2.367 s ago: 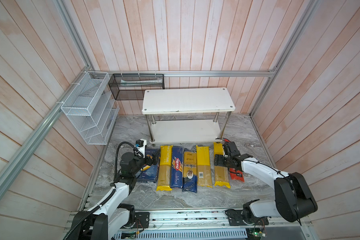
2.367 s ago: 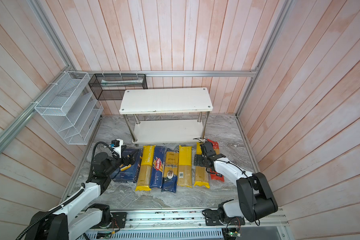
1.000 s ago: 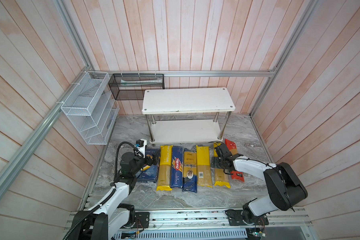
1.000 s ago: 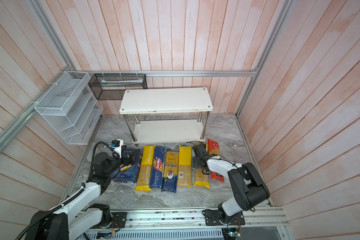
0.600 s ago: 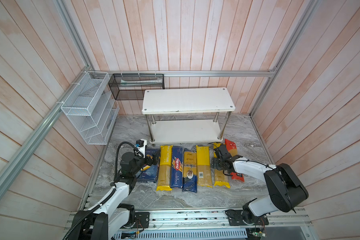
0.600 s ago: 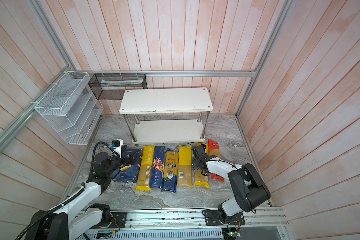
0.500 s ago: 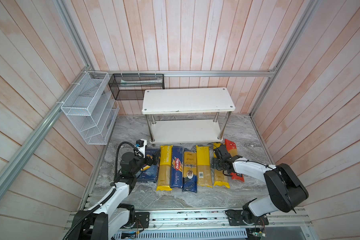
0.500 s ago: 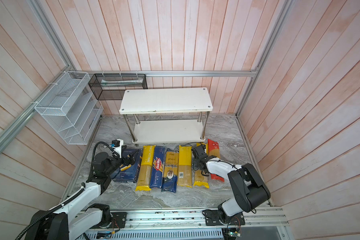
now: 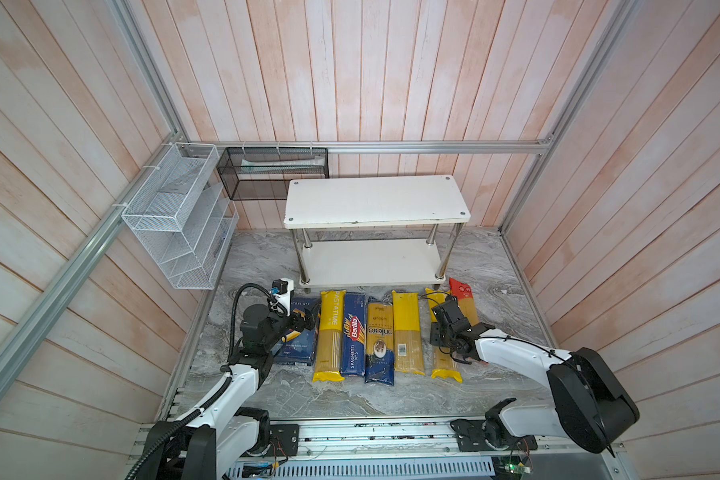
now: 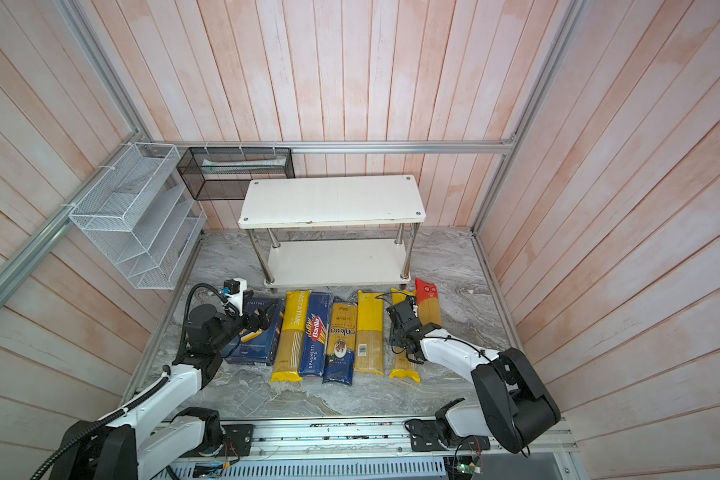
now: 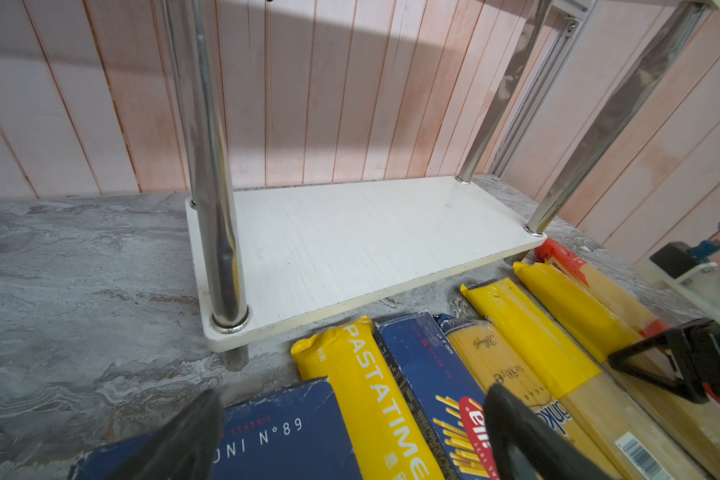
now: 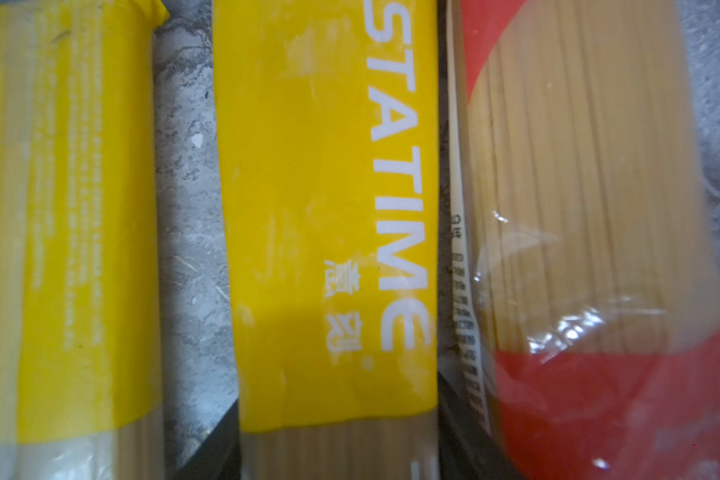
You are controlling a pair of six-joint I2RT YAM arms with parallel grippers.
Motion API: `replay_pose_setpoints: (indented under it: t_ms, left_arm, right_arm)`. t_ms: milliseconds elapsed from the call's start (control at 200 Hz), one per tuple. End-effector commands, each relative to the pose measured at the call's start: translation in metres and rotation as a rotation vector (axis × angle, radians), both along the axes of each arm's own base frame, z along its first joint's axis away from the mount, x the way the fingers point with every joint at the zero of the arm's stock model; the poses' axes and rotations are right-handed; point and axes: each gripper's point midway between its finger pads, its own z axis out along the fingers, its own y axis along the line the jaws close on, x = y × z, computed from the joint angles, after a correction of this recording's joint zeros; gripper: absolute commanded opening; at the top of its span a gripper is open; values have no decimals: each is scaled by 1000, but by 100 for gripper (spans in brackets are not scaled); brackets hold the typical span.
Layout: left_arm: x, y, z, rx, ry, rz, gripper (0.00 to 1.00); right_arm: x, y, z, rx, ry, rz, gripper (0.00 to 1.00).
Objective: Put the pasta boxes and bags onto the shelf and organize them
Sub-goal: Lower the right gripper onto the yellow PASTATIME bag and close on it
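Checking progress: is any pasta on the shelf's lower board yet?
No, the shelf's lower board is bare white across its whole top in the left wrist view.

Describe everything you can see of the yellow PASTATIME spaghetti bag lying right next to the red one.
The long, narrow yellow plastic spaghetti bag has an opaque yellow section with white PASTATIME lettering and a clear section showing pale strands. It lies flat on the grey marbled tabletop, close alongside the red-and-clear spaghetti bag. The right pincer straddles it, one black finger at each long side. Whether it is actually gripped is unclear.
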Motion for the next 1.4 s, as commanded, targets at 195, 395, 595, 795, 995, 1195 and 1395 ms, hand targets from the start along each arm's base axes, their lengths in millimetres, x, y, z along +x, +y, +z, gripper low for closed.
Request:
replay_pose_setpoints:
  t_ms: [195, 395, 595, 795, 995, 1195, 1395]
  left_arm:
    - [-1, -2, 7, 4, -35, -16, 100]
    - [-4, -2, 8, 4, -45, -15, 100]
    - [-4, -3, 8, 3, -44, -18, 100]
    - [-3, -3, 8, 4, -38, -19, 100]
    - [-5, -3, 9, 3, -50, -21, 100]
    - [-6, -3, 6, -18, -28, -19, 100]
    - [-8, -2, 7, -20, -34, -12, 100]
  right_arm:
    - [-3, 13, -6, 17, 21, 15, 44]
    - [-4, 22, -2, 26, 9, 52, 38]
    - [-11, 28, 8, 34, -22, 71, 27]
    - [-6, 26, 24, 32, -78, 68, 14]
    - [6, 35, 40, 16, -99, 116, 9]
    - [14, 44, 51, 33, -115, 138, 1]
    - [17, 52, 67, 71, -156, 172, 0]
